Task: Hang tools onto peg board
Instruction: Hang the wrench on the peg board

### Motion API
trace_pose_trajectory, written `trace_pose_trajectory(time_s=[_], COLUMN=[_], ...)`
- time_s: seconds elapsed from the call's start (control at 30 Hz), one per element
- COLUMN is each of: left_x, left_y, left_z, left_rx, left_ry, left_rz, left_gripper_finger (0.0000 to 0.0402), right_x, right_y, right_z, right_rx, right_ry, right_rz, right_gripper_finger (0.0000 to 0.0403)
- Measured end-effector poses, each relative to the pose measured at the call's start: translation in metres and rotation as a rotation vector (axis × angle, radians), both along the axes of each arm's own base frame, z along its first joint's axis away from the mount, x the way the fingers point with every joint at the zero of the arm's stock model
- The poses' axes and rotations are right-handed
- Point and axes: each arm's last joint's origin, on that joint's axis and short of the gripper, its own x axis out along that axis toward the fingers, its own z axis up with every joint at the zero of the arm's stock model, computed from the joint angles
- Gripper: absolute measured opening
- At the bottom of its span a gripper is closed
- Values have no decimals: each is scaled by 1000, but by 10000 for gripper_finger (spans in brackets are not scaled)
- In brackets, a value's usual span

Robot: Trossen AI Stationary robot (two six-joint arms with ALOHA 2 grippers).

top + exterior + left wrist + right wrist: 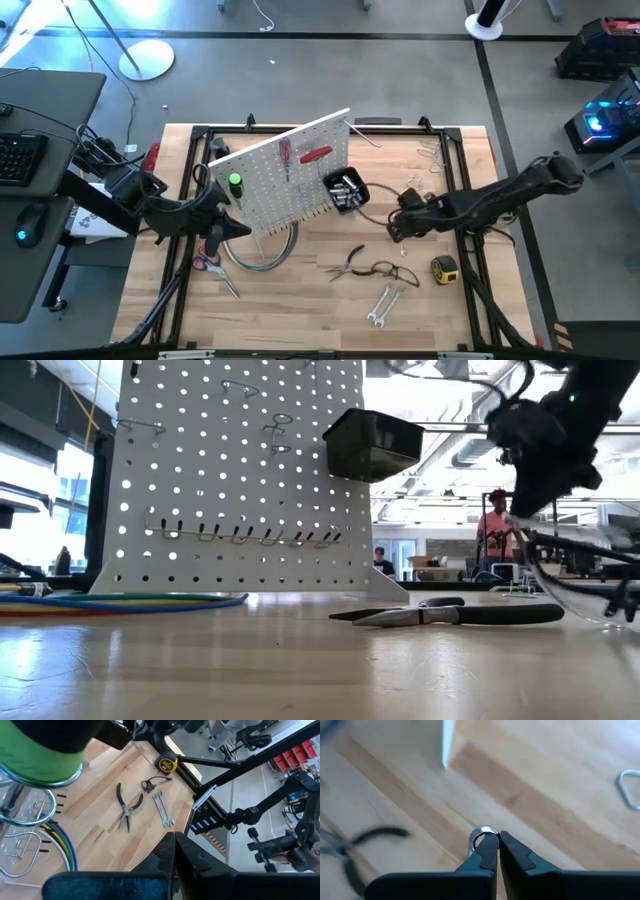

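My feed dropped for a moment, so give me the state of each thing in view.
Peg board: upright, tilted, carrying tools.
Bin: on board, holding metal parts.
Pliers: flat on table.
Wrenches: flat on table.
Tape measure: on table.
Left pincer: shut.
Right pincer: shut on a small metal ring.

Pliers (350, 262) lie before the peg board (275, 160), wrenches (384, 304) nearer still.

From above I get even, bright light on the desk (300, 300), with soft shadows only. In the low view the windows behind blow out, and daylight glows through the peg board (240, 480) holes. My right wrist picture is smeared, the pliers (355, 850) a dark blur.
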Motion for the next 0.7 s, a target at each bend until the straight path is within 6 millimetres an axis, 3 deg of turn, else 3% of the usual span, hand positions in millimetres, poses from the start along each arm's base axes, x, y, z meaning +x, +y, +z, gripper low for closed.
trace_pose_trajectory(time_s=[0.2,0.47,0.7], left_x=[2,7,45], left_y=[-1,-2,-17], left_z=[5,30,30], left_rx=[-22,10,-5], left_ry=[-50,-303,-404], left_rz=[5,30,101], left_gripper_finger=[0,0,0], right_x=[-11,-11,-8], right_y=[-6,-10,-10], right_z=[42,123,188], right_rx=[-78,-251,-382], right_ry=[-205,-420,-612], right_rz=[-21,45,102], right_gripper_finger=[0,0,0])
